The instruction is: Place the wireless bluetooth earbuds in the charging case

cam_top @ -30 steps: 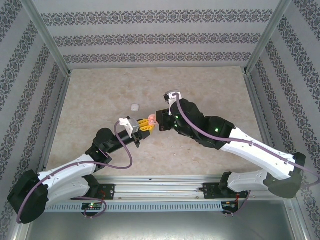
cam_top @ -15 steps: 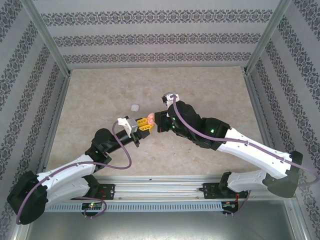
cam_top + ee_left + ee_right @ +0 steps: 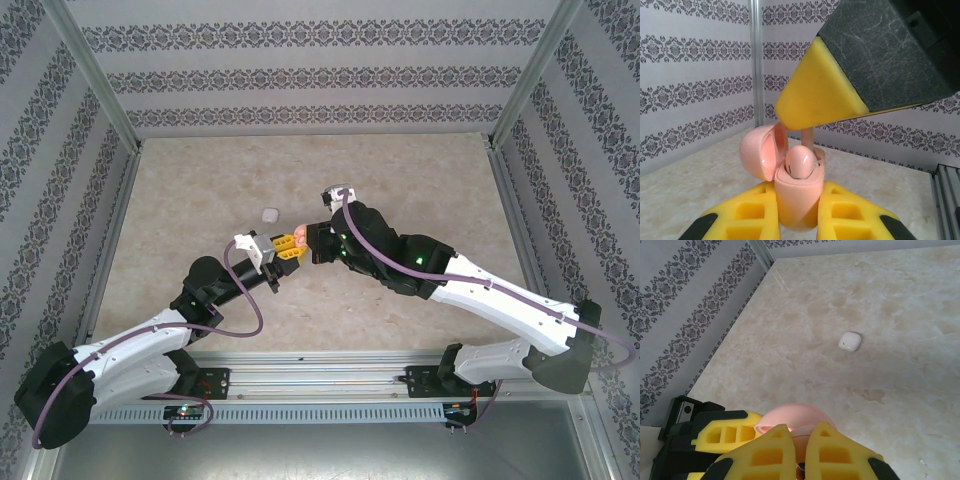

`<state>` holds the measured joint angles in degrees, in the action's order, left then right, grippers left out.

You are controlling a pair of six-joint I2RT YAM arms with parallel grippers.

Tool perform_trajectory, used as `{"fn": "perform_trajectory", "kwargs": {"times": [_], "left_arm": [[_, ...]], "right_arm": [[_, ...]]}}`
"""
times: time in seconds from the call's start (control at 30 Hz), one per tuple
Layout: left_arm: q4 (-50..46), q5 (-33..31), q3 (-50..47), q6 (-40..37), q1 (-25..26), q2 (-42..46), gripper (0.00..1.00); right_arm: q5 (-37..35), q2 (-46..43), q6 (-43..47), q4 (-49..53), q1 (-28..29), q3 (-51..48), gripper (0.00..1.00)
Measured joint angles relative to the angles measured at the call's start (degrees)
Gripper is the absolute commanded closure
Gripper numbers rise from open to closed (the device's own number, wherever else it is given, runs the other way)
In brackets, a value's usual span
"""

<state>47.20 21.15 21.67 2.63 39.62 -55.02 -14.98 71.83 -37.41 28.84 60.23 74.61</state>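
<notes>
My left gripper (image 3: 797,205) is shut on the pink charging case (image 3: 796,192) and holds it upright above the table, with its lid (image 3: 759,152) hinged open to the left. One pink earbud (image 3: 800,162) sits in the case. Directly above it, the yellow finger (image 3: 815,95) of my right gripper reaches down, and a thin pink stem (image 3: 807,137) hangs below it behind the seated earbud. My right gripper (image 3: 801,435) is shut on this second earbud (image 3: 801,442), just over the lid (image 3: 790,417). The two grippers meet at mid-table (image 3: 303,243).
A small white rounded case (image 3: 849,341) lies alone on the marble tabletop, behind and left of the grippers (image 3: 268,213). Patterned walls and metal posts (image 3: 756,60) enclose the table on three sides.
The right gripper has edged slightly left and closer over the open case. The left gripper has kept the case nearly still.
</notes>
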Motion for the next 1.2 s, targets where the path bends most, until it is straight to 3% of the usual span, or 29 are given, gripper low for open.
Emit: {"fn": "perform_trajectory", "kwargs": {"times": [1.2], "left_arm": [[-1.68,-0.44,0.02,2.38,0.02,-0.35,1.00]], "right_arm": [[3.48,0.35,-1.46,0.22,-1.07,-1.51,0.89]]}}
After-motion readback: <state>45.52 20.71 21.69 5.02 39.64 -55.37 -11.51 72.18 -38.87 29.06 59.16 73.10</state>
